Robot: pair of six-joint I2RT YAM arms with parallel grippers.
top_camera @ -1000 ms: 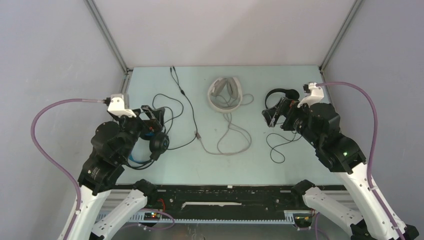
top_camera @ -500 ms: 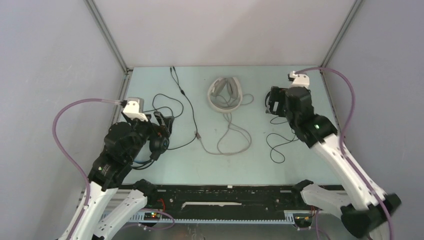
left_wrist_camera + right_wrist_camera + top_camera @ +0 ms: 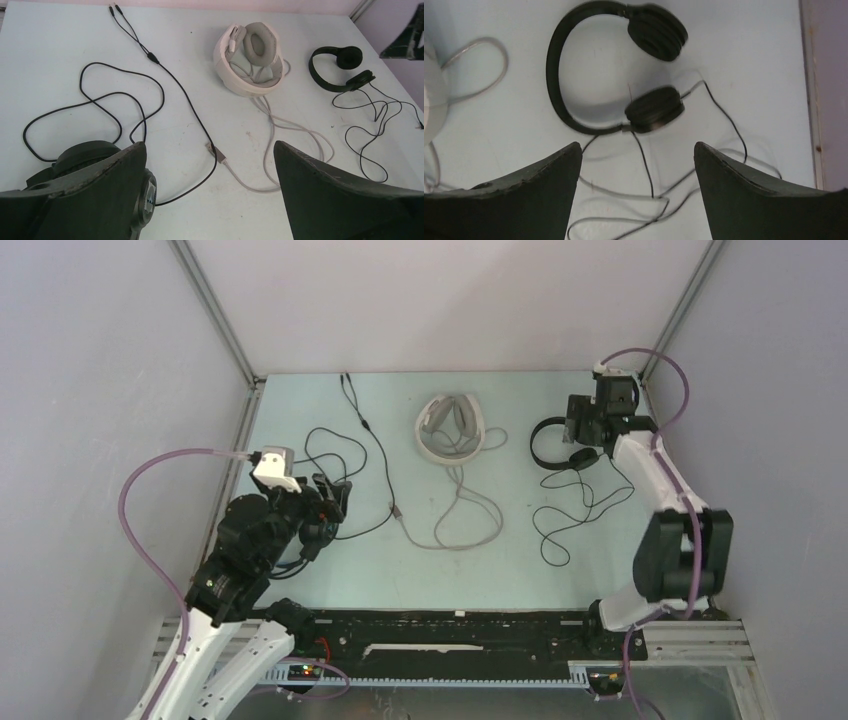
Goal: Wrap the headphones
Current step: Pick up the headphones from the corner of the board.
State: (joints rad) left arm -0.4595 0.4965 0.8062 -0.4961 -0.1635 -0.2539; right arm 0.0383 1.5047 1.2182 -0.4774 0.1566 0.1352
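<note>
Three headphones lie on the pale table point(image 3: 400, 570). The white-grey pair point(image 3: 448, 428) point(image 3: 250, 62) sits at the far middle, its cable trailing toward me. Far right is a small all-black pair point(image 3: 556, 443) point(image 3: 561, 95), with its thin cable point(image 3: 649, 190) looped loosely nearer. My right gripper point(image 3: 582, 430) point(image 3: 638, 147) hovers open above that cable, just short of the earcups, holding nothing. The larger black pair point(image 3: 318, 531) point(image 3: 85, 155) lies at the left, mostly hidden under my left arm. My left gripper point(image 3: 330, 496) point(image 3: 210, 150) stands open and empty above the table beside it.
A long black cable point(image 3: 125, 97) curls across the left of the table and runs to twin plugs point(image 3: 346, 380) at the back edge. Grey enclosure walls stand close on the left, right and back. The right arm stretches along the right wall.
The right arm has swung out to the far right corner, uncovering the small black headphones, and its jaws have narrowed a little. The left arm has shifted slightly right.
</note>
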